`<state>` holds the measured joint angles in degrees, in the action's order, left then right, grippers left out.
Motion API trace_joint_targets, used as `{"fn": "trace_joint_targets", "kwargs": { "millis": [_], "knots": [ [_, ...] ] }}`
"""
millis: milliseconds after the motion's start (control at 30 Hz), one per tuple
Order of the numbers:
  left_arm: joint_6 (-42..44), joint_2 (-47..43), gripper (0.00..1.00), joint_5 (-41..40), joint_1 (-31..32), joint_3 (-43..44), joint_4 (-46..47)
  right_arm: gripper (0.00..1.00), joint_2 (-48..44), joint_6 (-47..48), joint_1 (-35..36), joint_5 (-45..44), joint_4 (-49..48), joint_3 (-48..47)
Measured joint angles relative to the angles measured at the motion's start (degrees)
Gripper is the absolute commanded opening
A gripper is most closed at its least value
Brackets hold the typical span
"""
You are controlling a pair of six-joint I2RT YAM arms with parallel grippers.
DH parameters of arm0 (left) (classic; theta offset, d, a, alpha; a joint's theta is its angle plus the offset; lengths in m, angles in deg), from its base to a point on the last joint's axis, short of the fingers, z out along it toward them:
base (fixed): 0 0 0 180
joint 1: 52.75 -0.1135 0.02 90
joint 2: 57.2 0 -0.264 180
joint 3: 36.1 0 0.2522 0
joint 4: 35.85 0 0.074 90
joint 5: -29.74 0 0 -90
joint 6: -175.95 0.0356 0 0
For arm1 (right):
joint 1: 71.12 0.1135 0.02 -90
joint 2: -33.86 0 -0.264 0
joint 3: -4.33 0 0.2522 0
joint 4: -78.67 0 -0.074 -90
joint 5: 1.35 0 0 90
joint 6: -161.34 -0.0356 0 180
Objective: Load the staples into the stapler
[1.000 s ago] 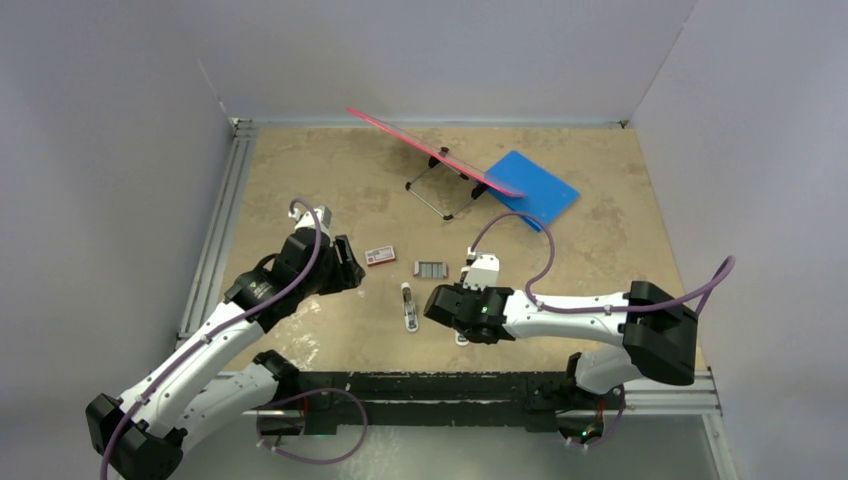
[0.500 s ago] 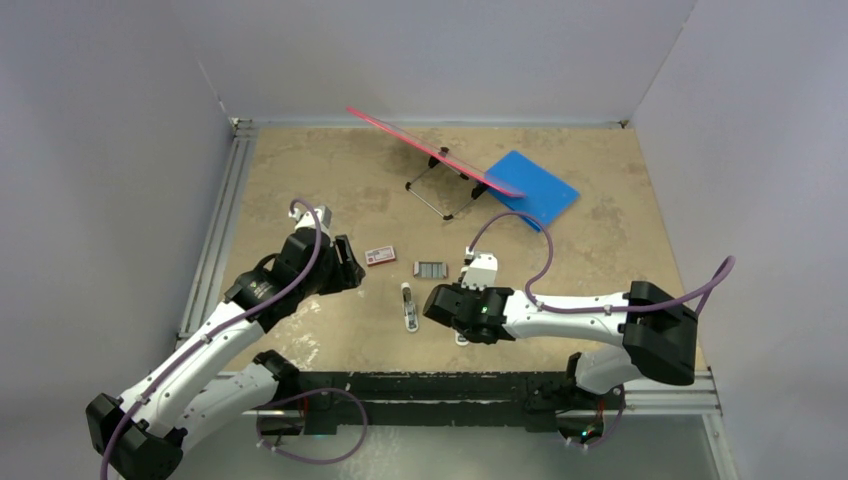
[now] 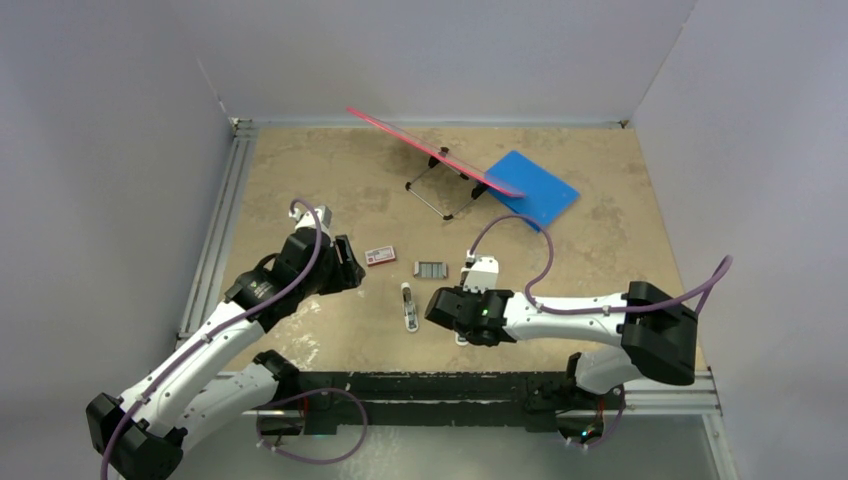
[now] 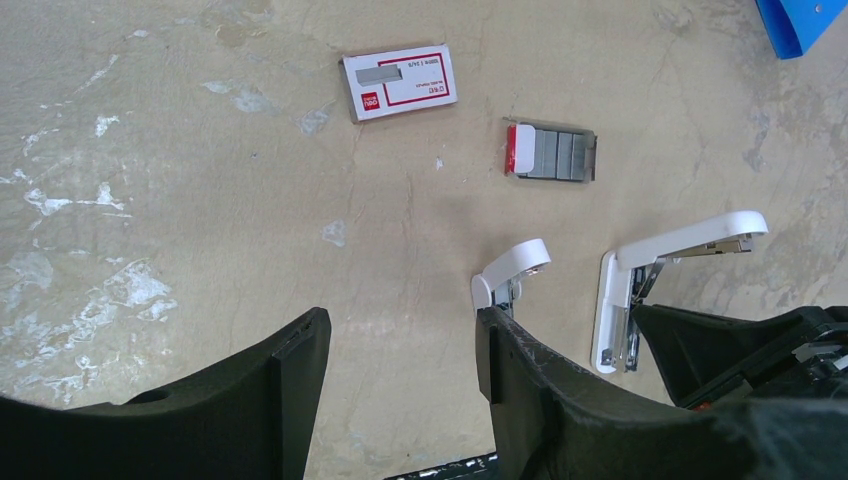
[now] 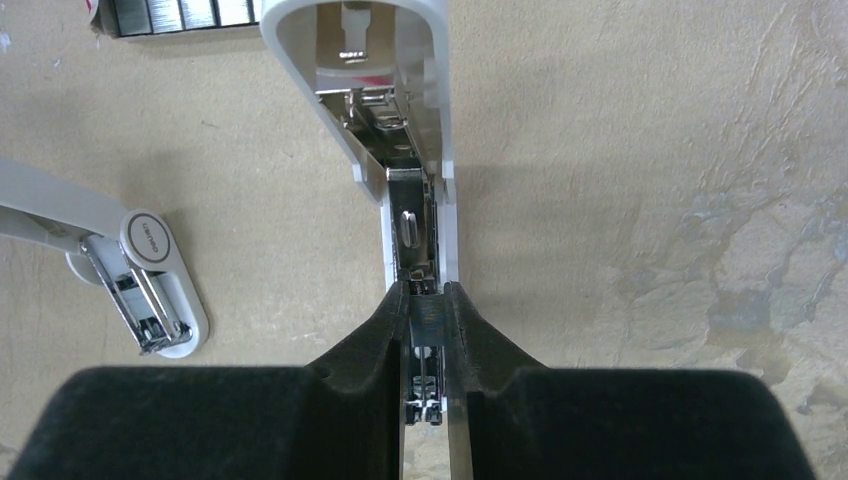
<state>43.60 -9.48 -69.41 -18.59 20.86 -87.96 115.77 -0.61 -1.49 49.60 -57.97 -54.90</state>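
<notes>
**Beige Surface, Staple Strip Pinched over One Stapler**

Mottled beige covered the whole surface [image 3: 300,180], which was walled in by pale grey panels. At about 1 o'clock on it a blue board [image 3: 532,188] lay flat, with a pink sheet [image 3: 430,152] leaning on a wire stand just beside it.

Near the middle lay the other staples [image 4: 551,155], a grey block of strips, in an open tray. Their red-and-white cardboard box [image 4: 398,82] sat nearby at the block's 10 o'clock, apart from it.

The right fingers [image 5: 392,330] were clamped on a strip of staples over the metal rail of one stapler [image 5: 400,130], whose white top was swung open, baring the magazine. This stapler pointed toward the staples, which were just beyond its tip at 11 o'clock in the right wrist view.

At its 9 o'clock rested the other stapler [image 4: 510,272], also white, gripped by nothing.

The left fingers [image 4: 296,370] were spread wide and empty above the bare surface, at 8 o'clock from the box.
</notes>
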Motion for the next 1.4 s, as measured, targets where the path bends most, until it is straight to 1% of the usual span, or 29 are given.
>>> {"fn": "trace_joint_targets", "kwargs": {
  "millis": [300, 667, 1400],
  "knots": [
    [-0.02, 0.24, 0.55, 0.00, 0.00, 0.00, 0.02, 0.11, -0.17, -0.09, 0.50, 0.09, 0.13, 0.00],
    [0.00, 0.24, 0.55, 0.00, 0.00, 0.00, 0.04, 0.10, -3.13, -0.44, 0.50, -0.24, 0.90, -0.15],
    [0.02, 0.87, 0.55, 0.46, 0.00, 0.00, 0.13, 0.10, -0.74, -0.26, 0.50, 0.39, -0.04, -0.11]
  ]
}}
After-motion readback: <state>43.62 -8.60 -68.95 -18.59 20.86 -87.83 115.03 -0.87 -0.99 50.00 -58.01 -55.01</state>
